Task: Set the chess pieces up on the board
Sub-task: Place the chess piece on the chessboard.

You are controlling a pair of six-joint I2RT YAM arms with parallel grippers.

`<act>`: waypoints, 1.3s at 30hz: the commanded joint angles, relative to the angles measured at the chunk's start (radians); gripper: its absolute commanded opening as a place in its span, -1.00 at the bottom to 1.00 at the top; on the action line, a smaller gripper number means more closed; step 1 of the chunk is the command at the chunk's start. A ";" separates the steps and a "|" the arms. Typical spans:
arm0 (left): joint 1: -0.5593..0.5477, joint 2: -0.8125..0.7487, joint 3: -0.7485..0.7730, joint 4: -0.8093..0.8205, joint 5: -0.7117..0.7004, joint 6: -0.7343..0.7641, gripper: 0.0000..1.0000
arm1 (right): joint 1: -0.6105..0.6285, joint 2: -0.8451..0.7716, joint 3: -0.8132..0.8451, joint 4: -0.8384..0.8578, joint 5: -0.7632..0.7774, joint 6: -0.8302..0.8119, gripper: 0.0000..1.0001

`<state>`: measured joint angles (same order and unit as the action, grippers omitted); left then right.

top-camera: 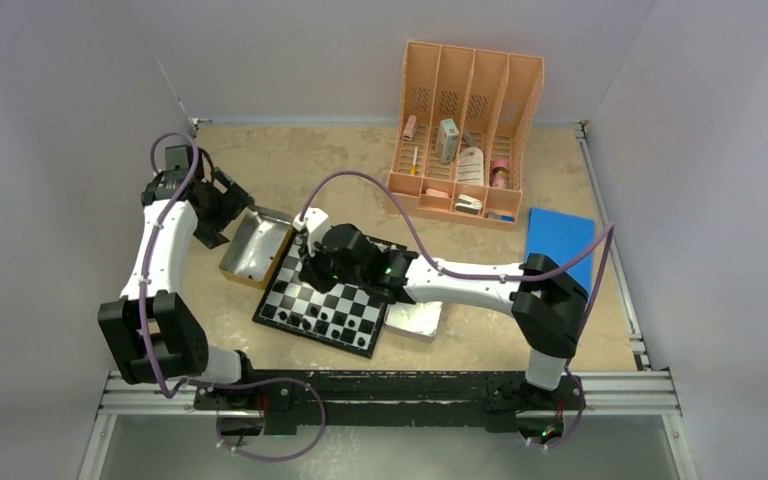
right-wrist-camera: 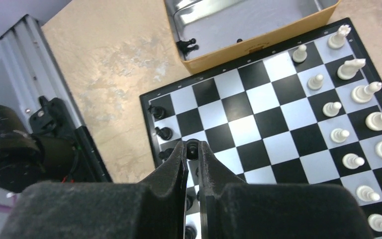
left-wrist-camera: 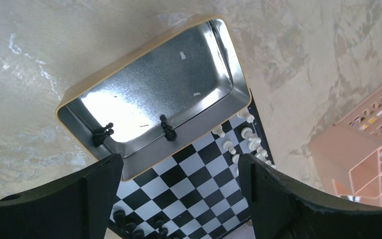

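Grip: my right gripper (right-wrist-camera: 192, 152) pinches a black piece (right-wrist-camera: 192, 145); left gripper (left-wrist-camera: 179, 162) wide, empty.
Placing: I centre it upright on the board (right-wrist-camera: 236, 107).

Your L arm (top-camera: 160, 245) reaches fwd on the left, wrist bent down, L gripper (left-wrist-camera: 179, 162) jaws spread wide. Your R arm (top-camera: 465, 280) stretches across to centre, R gripper (right-wrist-camera: 192, 152) pinched tight on a black piece (right-wrist-camera: 192, 146).

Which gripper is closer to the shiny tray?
Left. The left gripper hangs open just over the tray. The right gripper is farther off, over the board beside the tray, shut on a black piece.
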<state>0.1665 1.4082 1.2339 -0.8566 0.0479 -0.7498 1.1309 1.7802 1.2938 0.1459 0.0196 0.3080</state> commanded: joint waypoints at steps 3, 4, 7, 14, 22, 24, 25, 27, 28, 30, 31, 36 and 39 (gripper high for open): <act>0.026 0.004 -0.018 0.026 0.000 -0.170 0.71 | 0.036 0.074 0.068 0.031 0.122 -0.114 -0.76; 0.027 0.009 -0.019 0.027 0.005 -0.181 0.70 | 0.044 0.087 0.078 0.024 0.137 -0.121 -0.76; 0.027 0.030 -0.013 0.025 0.009 -0.187 0.69 | 0.060 0.115 0.088 0.031 0.154 -0.133 -0.75; 0.027 0.058 0.021 -0.003 -0.025 -0.168 0.66 | 0.098 0.188 0.132 0.023 0.160 -0.132 -0.75; 0.027 0.054 -0.024 0.007 0.019 -0.139 0.66 | 0.115 0.244 0.158 -0.019 0.172 -0.102 -0.75; 0.026 0.052 -0.023 0.016 0.018 -0.117 0.65 | 0.115 0.245 0.154 -0.021 0.176 -0.100 -0.75; 0.027 0.054 -0.019 0.017 0.017 -0.107 0.65 | 0.116 0.248 0.153 -0.024 0.179 -0.099 -0.75; 0.025 0.058 -0.010 0.017 0.015 -0.095 0.65 | 0.116 0.252 0.153 -0.031 0.186 -0.096 -0.75; 0.025 0.059 -0.007 0.019 0.013 -0.091 0.65 | 0.116 0.255 0.154 -0.034 0.188 -0.094 -0.75; 0.025 0.061 -0.003 0.020 0.012 -0.087 0.65 | 0.116 0.262 0.155 -0.039 0.192 -0.092 -0.75; 0.025 0.063 -0.002 0.021 0.013 -0.086 0.65 | 0.116 0.265 0.157 -0.041 0.192 -0.090 -0.75; 0.025 0.066 -0.001 0.027 0.012 -0.073 0.65 | 0.116 0.282 0.162 -0.049 0.184 -0.086 -0.72; 0.025 0.069 0.002 0.030 0.007 -0.066 0.65 | 0.115 0.290 0.166 -0.049 0.178 -0.085 -0.71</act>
<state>0.1894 1.4738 1.2125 -0.8536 0.0555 -0.8444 1.2449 2.0624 1.4166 0.1005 0.1890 0.2092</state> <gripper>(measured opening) 0.829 0.141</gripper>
